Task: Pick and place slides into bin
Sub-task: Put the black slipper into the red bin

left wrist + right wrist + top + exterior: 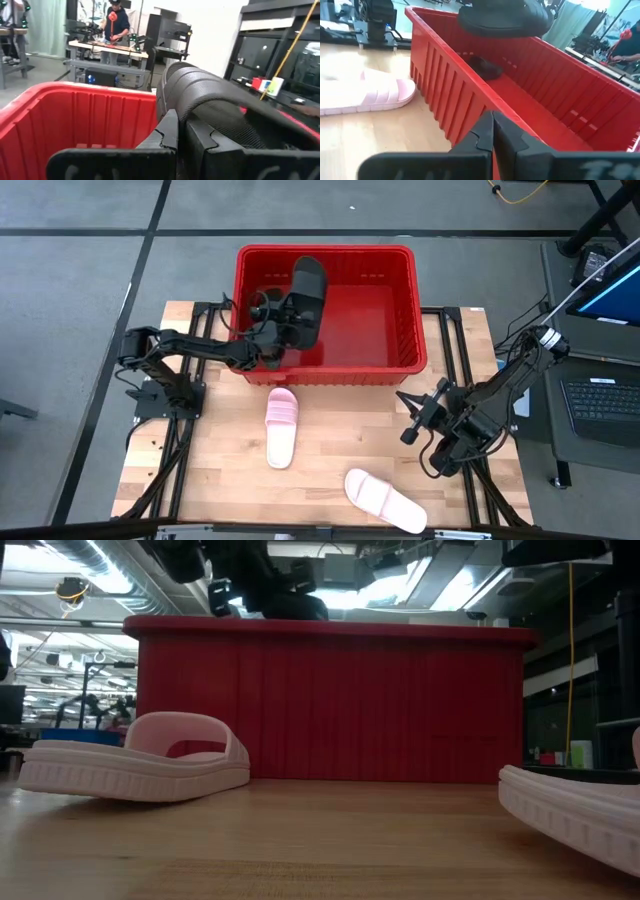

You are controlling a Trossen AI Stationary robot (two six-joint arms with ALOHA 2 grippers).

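A black slide [307, 292] hangs over the left part of the red bin [400, 260], with my left gripper [276, 332] shut on it; its ridged strap [210, 92] fills the left wrist view. From the right wrist view the black slide [505, 17] floats above the rim, over a dark patch [487, 67] on the bin floor. One pink slide [281, 426] lies sole down in front of the bin. Another pink slide [385, 500] lies near the front edge. My right gripper [410, 420] is shut and empty to the right, above the table. My left gripper holds the black slide at its end nearer the bin's front left corner, by the edge [186, 116] beside the strap, pinched between the two fingers. The fingers reach in about level from the table's left. The slide is lifted clear, at about rim height.
The bin's front wall [330, 705] stands just behind the pink slide [140, 755] in the low view; the other slide's sole [570, 805] shows at the right. Bare wood [340, 450] lies between the two pink slides. A laptop [605, 395] sits beyond the table's right edge.
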